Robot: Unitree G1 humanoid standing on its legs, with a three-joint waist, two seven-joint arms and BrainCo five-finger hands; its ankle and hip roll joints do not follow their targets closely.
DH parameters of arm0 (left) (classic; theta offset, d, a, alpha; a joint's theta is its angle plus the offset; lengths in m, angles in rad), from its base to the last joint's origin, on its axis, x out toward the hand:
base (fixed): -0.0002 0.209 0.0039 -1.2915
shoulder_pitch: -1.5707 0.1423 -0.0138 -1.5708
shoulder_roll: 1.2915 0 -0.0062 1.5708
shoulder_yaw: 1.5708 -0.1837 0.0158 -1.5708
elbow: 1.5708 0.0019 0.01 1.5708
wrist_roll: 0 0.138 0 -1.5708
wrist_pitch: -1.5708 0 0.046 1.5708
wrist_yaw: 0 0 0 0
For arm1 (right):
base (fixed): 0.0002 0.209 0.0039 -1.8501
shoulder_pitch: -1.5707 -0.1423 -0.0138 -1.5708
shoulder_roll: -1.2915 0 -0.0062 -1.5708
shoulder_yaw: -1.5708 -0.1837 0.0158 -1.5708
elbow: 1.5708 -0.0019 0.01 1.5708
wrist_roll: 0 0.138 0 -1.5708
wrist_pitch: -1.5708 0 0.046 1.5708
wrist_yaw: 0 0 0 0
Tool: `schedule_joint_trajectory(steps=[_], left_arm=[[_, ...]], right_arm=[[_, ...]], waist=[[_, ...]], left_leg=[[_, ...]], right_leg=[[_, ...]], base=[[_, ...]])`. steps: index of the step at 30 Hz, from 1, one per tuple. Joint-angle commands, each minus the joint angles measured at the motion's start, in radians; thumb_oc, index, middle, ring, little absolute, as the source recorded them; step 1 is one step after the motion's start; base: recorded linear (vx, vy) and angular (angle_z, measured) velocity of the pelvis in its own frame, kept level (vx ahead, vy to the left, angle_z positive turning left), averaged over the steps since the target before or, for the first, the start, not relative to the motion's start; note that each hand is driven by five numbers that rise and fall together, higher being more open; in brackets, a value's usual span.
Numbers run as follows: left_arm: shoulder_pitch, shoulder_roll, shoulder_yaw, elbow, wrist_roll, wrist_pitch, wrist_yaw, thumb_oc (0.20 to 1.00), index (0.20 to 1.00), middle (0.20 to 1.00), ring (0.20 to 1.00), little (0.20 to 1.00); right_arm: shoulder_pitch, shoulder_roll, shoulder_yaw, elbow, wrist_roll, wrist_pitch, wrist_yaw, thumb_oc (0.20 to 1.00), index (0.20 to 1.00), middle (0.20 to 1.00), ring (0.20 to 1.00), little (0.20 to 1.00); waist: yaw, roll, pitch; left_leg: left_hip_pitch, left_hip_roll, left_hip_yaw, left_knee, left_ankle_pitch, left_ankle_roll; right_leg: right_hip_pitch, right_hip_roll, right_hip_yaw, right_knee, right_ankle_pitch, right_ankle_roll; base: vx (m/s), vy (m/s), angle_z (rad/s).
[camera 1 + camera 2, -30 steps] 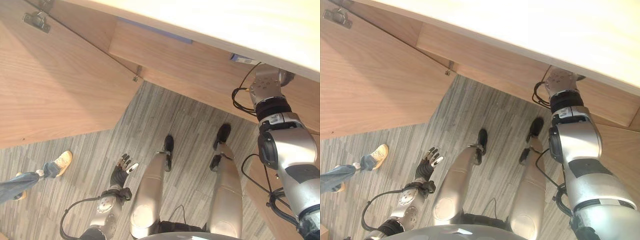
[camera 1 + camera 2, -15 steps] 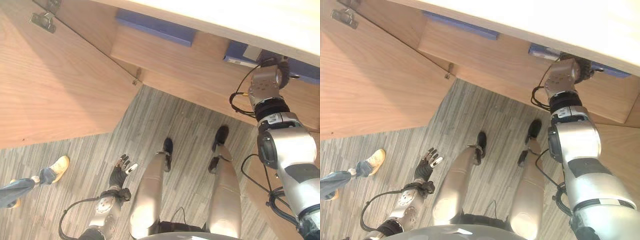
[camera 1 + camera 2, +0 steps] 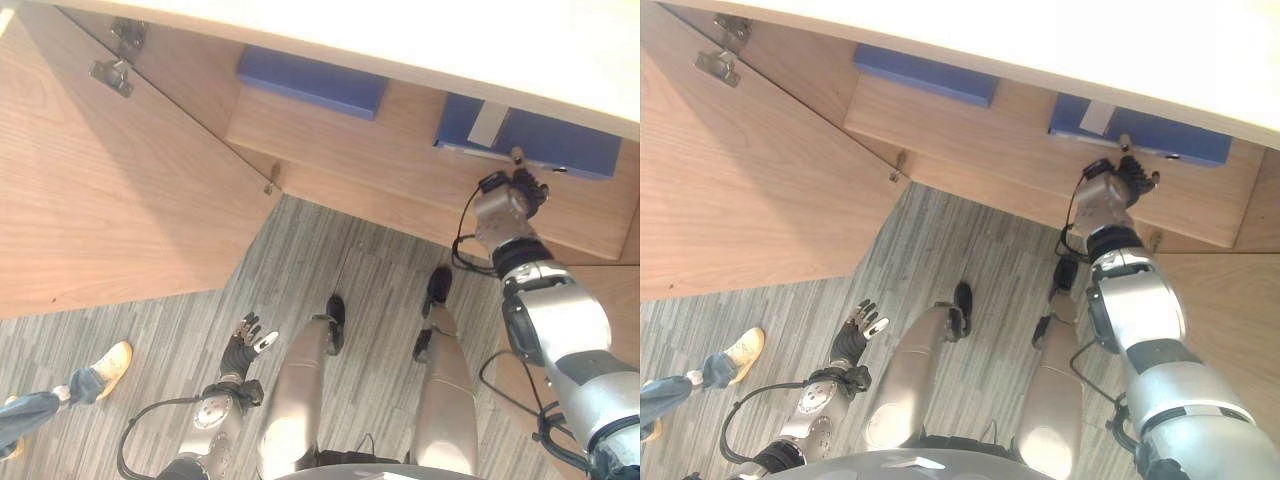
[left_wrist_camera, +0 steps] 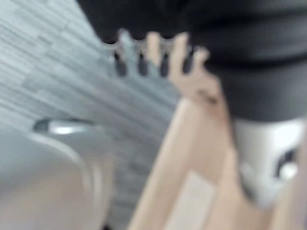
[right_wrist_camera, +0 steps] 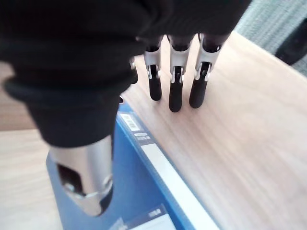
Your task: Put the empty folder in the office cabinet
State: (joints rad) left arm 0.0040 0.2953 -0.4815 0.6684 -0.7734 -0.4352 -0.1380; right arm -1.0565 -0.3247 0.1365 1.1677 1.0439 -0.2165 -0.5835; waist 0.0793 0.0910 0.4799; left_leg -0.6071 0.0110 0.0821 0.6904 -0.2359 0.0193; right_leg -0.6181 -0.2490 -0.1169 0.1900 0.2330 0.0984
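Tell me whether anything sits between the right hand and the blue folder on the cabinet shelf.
Nothing visible does. The right hand hangs directly beside the blue folder lying on the shelf of the cabinet, fingers straight, thumb alongside the folder's edge. The other blue folder lies well off to the left, and the left hand is in the air beside the left leg.

This looks like an office. The main landmark is a light wood cabinet [image 3: 400, 140] with a pale top, its door [image 3: 110, 190] swung open to one side and showing metal hinges [image 3: 112, 75]. On the shelf inside the cabinet lie two blue folders, one [image 3: 310, 82] towards the door side and another [image 3: 545, 140] with a white spine label further along. In front of the cabinet the floor [image 3: 340, 250] is grey striped carpet tile, and a person's shoe [image 3: 105, 362] stands on it near the open door.
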Motion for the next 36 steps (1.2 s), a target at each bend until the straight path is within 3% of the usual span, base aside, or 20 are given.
schedule_joint_trajectory(steps=[1,4,5,11,13,16,17,18,20,25,30,34,36], left_arm=[[0.052,0.02,0.001,-0.025,0.05,-0.023,0.015,1.0,1.0,1.0,1.0,1.0],[0.05,0.001,0.002,-0.016,0.068,-0.046,0.023,1.0,1.0,1.0,1.0,1.0],[0.039,-0.002,0.008,-0.011,0.074,-0.05,0.018,1.0,1.0,1.0,1.0,1.0],[0.038,-0.023,0.029,0.027,0.126,-0.073,-0.007,1.0,1.0,1.0,1.0,1.0],[0.038,-0.022,0.044,0.04,0.161,-0.078,-0.007,1.0,1.0,1.0,1.0,1.0],[0.038,-0.022,0.044,0.04,0.161,-0.078,-0.007,1.0,1.0,1.0,1.0,1.0],[0.035,-0.019,0.048,0.049,0.177,-0.078,-0.001,1.0,1.0,1.0,1.0,1.0],[0.003,0.004,0.097,0.096,0.19,-0.069,-0.017,1.0,1.0,1.0,1.0,1.0],[-0.004,0.01,0.11,0.105,0.181,-0.071,-0.027,1.0,1.0,1.0,1.0,1.0],[0.012,0.025,0.177,0.111,0.135,-0.106,-0.04,1.0,1.0,1.0,1.0,1.0],[0.029,0.034,0.249,0.09,0.147,-0.102,-0.084,1.0,1.0,1.0,1.0,1.0],[0.046,0.049,0.263,0.059,0.193,-0.075,-0.095,1.0,1.0,1.0,1.0,1.0],[0.077,0.059,0.26,0.04,0.238,-0.051,-0.091,1.0,1.0,1.0,1.0,1.0]], right_arm=[[-0.02,-0.053,0.041,-0.068,-0.238,-0.013,0.077,1.0,1.0,1.0,1.0,1.0],[0.036,-0.026,0.106,-0.109,-0.524,-0.036,0.104,1.0,1.0,1.0,1.0,1.0],[0.038,-0.025,0.123,-0.121,-0.574,-0.044,0.101,1.0,1.0,1.0,1.0,1.0],[0.162,-0.059,0.247,-0.2,-0.783,-0.057,0.193,1.0,1.0,1.0,1.0,1.0],[0.25,-0.091,0.3,-0.263,-0.74,-0.061,0.276,1.0,1.0,1.0,1.0,1.0],[0.25,-0.091,0.3,-0.263,-0.74,-0.061,0.276,1.0,1.0,1.0,1.0,1.0],[0.28,-0.102,0.311,-0.283,-0.723,-0.061,0.299,1.0,1.0,1.0,1.0,1.0],[0.443,-0.129,0.359,-0.354,-0.75,-0.046,0.369,1.0,1.0,1.0,1.0,1.0],[0.482,-0.131,0.357,-0.364,-0.763,-0.042,0.353,1.0,1.0,1.0,1.0,1.0],[0.735,-0.175,0.254,-0.411,-0.738,-0.11,0.457,1.0,1.0,1.0,1.0,1.0],[0.902,-0.134,0.151,-0.375,-0.691,-0.169,0.539,1.0,1.0,1.0,1.0,1.0],[0.968,-0.112,0.116,-0.365,-0.687,-0.169,0.564,1.0,1.0,1.0,1.0,1.0],[1.013,-0.099,0.104,-0.367,-0.697,-0.177,0.573,1.0,1.0,1.0,1.0,1.0]], waist=[[0.031,0.008,0.04],[0.023,-0.004,0.04],[0.009,-0.023,0.04],[0.002,-0.054,0.04],[-0.004,-0.075,0.04],[-0.004,-0.075,0.04],[-0.008,-0.086,0.04],[-0.03,-0.124,0.04],[-0.037,-0.131,0.04],[-0.073,-0.161,-0.003],[-0.081,-0.186,-0.033],[-0.081,-0.19,-0.045],[-0.081,-0.19,-0.059]], left_leg=[[0.124,0.039,-0.025,-0.008,-0.116,-0.024],[0.15,0.034,-0.02,-0.017,-0.128,-0.022],[0.13,0.018,-0.013,-0.022,-0.101,-0.021],[0.225,0.017,-0.004,-0.087,-0.075,-0.03],[0.273,0.02,0.005,-0.097,-0.081,-0.026],[0.273,0.02,0.005,-0.097,-0.081,-0.026],[0.289,0.022,0.007,-0.096,-0.088,-0.022],[0.367,0.025,0.025,-0.092,-0.109,-0.002],[0.384,0.025,0.032,-0.089,-0.115,0.005],[0.475,0.023,0.061,-0.118,-0.127,0.023],[0.513,0.0,0.066,-0.131,-0.158,0.048],[0.53,-0.027,0.064,-0.168,-0.137,0.058],[0.565,-0.053,0.056,-0.236,-0.1,0.061]], right_leg=[[0.025,-0.005,0.007,-0.058,-0.036,0.06],[0.043,-0.013,0.008,-0.076,-0.03,0.065],[0.025,-0.031,0.01,-0.087,-0.008,0.058],[0.094,-0.039,0.003,-0.132,0.003,0.069],[0.134,-0.039,0.0,-0.151,0.006,0.075],[0.134,-0.039,0.0,-0.151,0.006,0.075],[0.149,-0.038,0.002,-0.155,0.006,0.078],[0.226,-0.035,0.003,-0.188,0.014,0.092],[0.244,-0.032,0.005,-0.193,0.015,0.095],[0.322,-0.021,0.015,-0.247,0.02,0.106],[0.362,-0.025,0.021,-0.277,0.017,0.12],[0.364,-0.013,0.021,-0.277,0.021,0.125],[0.354,0.008,0.007,-0.277,0.042,0.126]], base=[[-0.03,0.001,-0.05],[-0.07,0.025,-0.09],[-0.13,0.029,-0.13],[-0.1,0.08,0.03],[-0.14,0.127,-0.1],[-0.03,0.028,-0.04],[-0.26,0.232,-0.1],[-0.26,0.232,-0.1],[-0.21,0.215,-0.03],[-0.16,0.195,-0.29],[-0.17,0.159,-0.12],[-0.08,0.135,0.1],[-0.03,0.195,-0.08]])
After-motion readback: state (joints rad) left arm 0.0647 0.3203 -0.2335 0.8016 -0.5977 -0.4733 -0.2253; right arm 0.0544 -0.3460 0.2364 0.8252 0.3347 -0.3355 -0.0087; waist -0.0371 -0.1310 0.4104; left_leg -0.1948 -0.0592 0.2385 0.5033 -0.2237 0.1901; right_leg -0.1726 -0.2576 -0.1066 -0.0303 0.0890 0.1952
